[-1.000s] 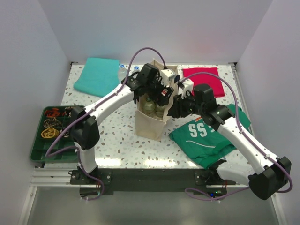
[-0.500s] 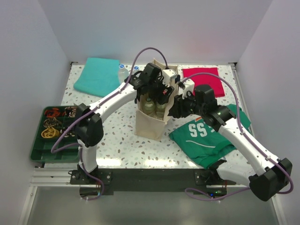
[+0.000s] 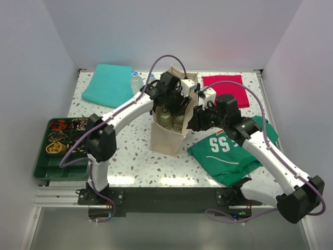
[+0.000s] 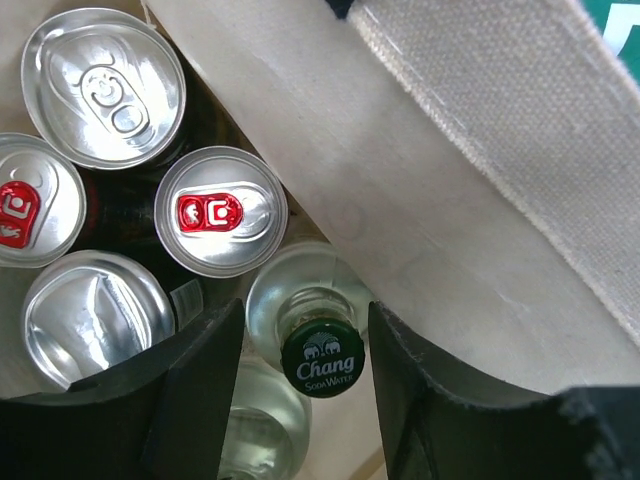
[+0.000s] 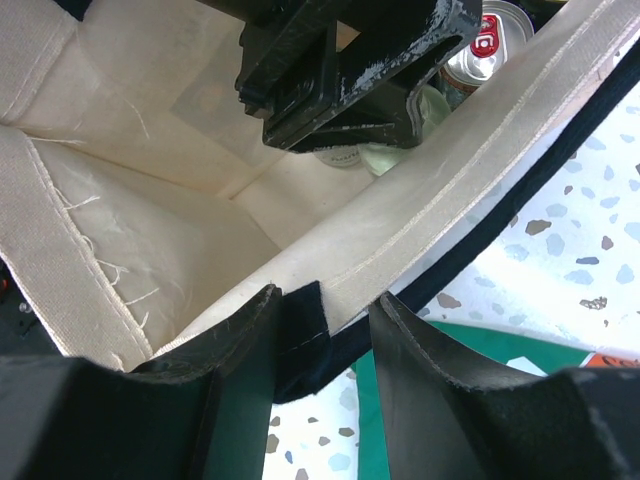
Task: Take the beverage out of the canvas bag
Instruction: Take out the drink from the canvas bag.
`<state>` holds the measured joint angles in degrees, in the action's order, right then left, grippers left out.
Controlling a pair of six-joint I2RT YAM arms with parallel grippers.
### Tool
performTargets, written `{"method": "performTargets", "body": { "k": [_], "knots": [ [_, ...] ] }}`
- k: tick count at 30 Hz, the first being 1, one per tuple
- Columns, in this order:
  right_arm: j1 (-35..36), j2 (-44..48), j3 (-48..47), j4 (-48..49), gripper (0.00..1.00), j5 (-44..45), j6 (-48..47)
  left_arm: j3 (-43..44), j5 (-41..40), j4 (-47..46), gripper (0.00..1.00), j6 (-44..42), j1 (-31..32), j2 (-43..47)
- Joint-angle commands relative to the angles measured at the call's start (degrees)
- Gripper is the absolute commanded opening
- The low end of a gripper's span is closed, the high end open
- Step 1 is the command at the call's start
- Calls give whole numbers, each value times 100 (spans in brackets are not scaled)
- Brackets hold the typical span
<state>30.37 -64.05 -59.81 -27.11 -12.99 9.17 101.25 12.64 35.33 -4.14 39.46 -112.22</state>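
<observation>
1. Compared with a second ago, the left arm's elbow has swung a bit to the right. The left gripper (image 4: 305, 320) has pushed a touch deeper into the canvas bag (image 3: 166, 138), and its jaws have come in a lot from wide open.
2. The right arm and the bag look pretty much where they were.
3. The left gripper is now only partly open. Its fingers straddle the green cap (image 4: 320, 360) of a glass bottle (image 4: 290, 300), with a sliver of gap on one side, so it isn't clamped.
4. The right gripper (image 5: 325, 302) is pinched on the bag's rim, with the navy edging between its fingers.
5. The bag stands upright mid-table (image 3: 130, 156) between the arms, just left of a green jersey (image 3: 229, 151). The bottle stands inside it, against the bag wall and beside the cans (image 4: 220, 211).
6. The cap says "Chang" and "SODA WATER" under two little elephants. The jersey shows a white "SS". Two cans have red tabs with a mark I can't read.
</observation>
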Motion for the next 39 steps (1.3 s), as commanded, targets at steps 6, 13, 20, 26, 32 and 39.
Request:
{"method": "performTargets", "body": {
  "k": [6, 13, 20, 26, 32, 39],
  "knots": [
    [22, 51, -4, -75, 44, 78, -100, 193, 36, 17, 47, -139, 18, -80],
    [30, 7, -4, -48, 45, 87, -100, 123, 203, -18, 23, -122, 18, -54],
    [22, -11, -13, -48, 45, 95, -100, 88, 230, 26, 0, -140, 26, 25],
    [30, -72, -39, -39, 45, 60, -82, -44, 282, 27, 0, -87, 35, 130],
    [22, -2, -13, -22, 45, 86, -64, -176, 300, 44, 0, -43, 70, 254],
    [22, 7, -13, 4, 45, 69, -56, -255, 274, 114, 0, -61, 88, 447]
  ]
}}
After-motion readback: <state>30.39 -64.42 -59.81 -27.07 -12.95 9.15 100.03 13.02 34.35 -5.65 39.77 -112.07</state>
